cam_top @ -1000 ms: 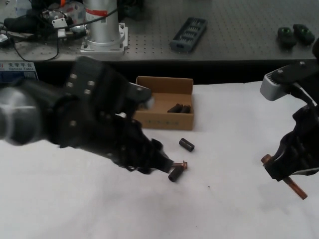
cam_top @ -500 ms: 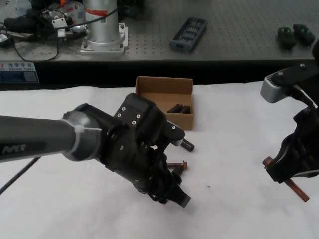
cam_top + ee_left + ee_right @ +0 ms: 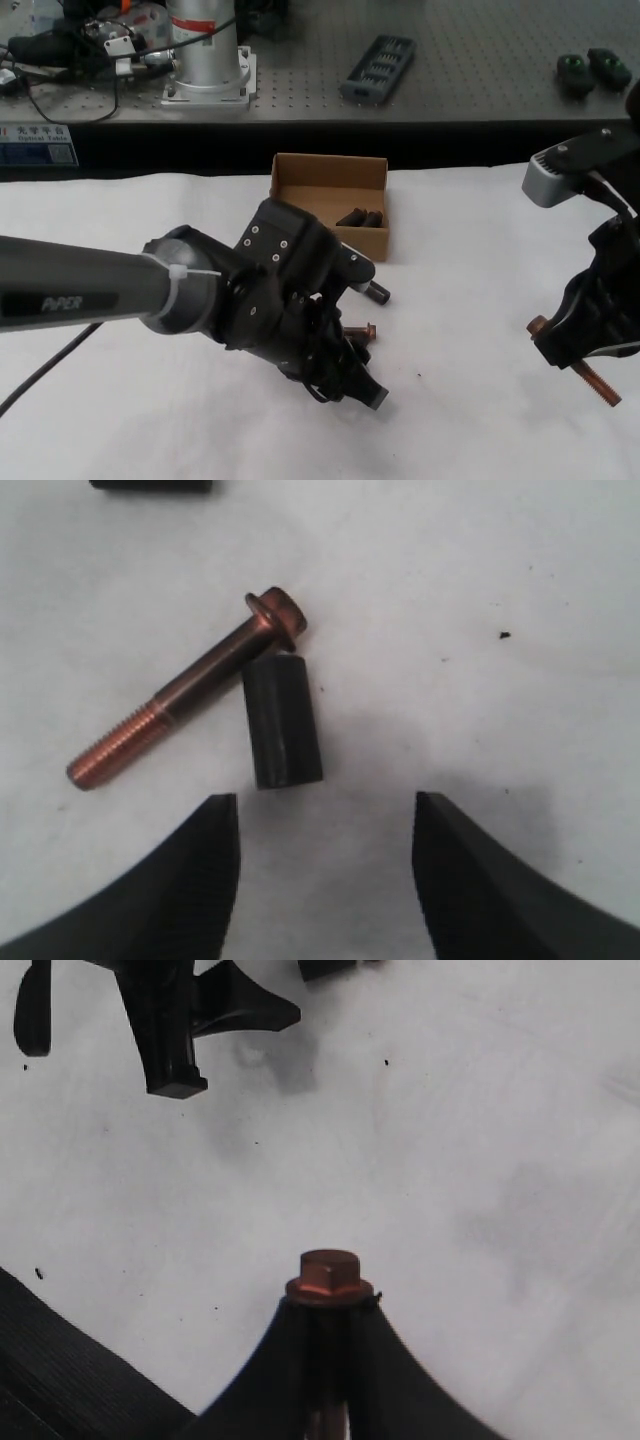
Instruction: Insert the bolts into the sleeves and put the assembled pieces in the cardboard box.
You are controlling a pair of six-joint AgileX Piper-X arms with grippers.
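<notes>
Left wrist view showed the left hand (image 3: 322, 815) wide open, empty, above the sleeve (image 3: 283, 720): seemingly rigid, light, likely to roll, best pinched across its middle; right hand (image 3: 329, 1312) clamped a bolt (image 3: 329, 1272).

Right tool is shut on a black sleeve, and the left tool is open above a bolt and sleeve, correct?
No: the right tool is shut on a copper bolt, not a black sleeve, as the right wrist view shows. The left tool is indeed open above a loose bolt and sleeve.

White lettering on the left arm (image 3: 70, 301); blue label (image 3: 36, 143) illegible
</notes>
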